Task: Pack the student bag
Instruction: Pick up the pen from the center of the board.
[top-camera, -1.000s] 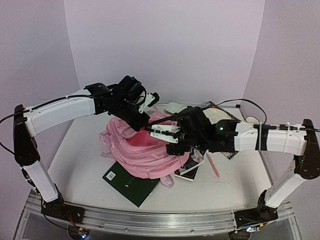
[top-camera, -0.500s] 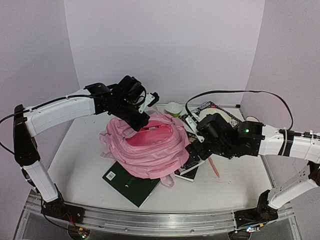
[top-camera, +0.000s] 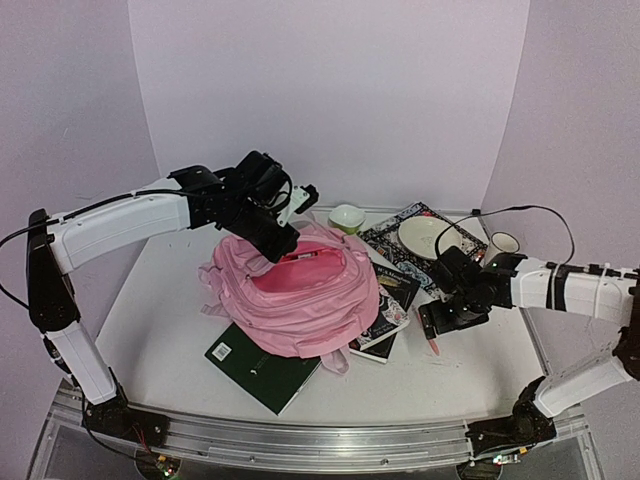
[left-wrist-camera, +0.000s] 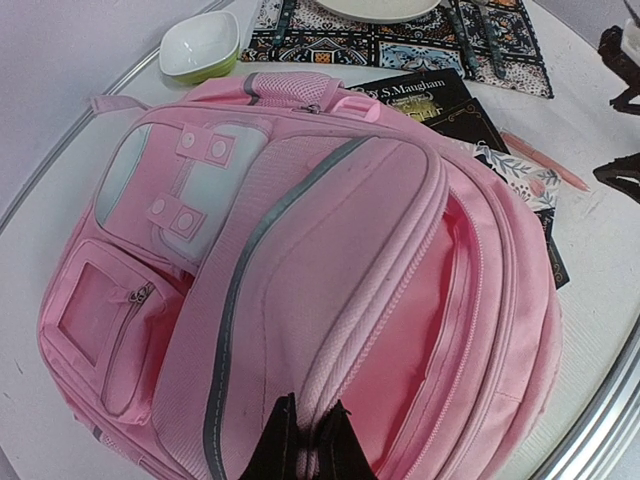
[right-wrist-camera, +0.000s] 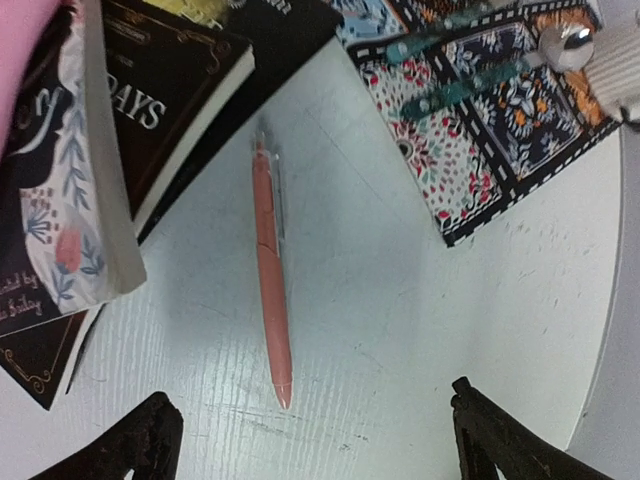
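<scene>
Our left claw (top-camera: 283, 238) is clenched on the rim of the student bag (top-camera: 300, 300), which lies front-up on the table (top-camera: 160, 300), partly over a green book (top-camera: 262, 365). We judge this pinch lifts the main mouth open so things can go in. Further right, our right claw (right-wrist-camera: 320, 440) hangs released, jaws spread, just above the pink pen (right-wrist-camera: 272, 290). The bag sits to that claw's left, beyond three stacked books (right-wrist-camera: 60, 200).

the student bag (top-camera: 300, 295) is covering the far part of the green book (top-camera: 258, 375) lying by the worktop's near edge
</scene>
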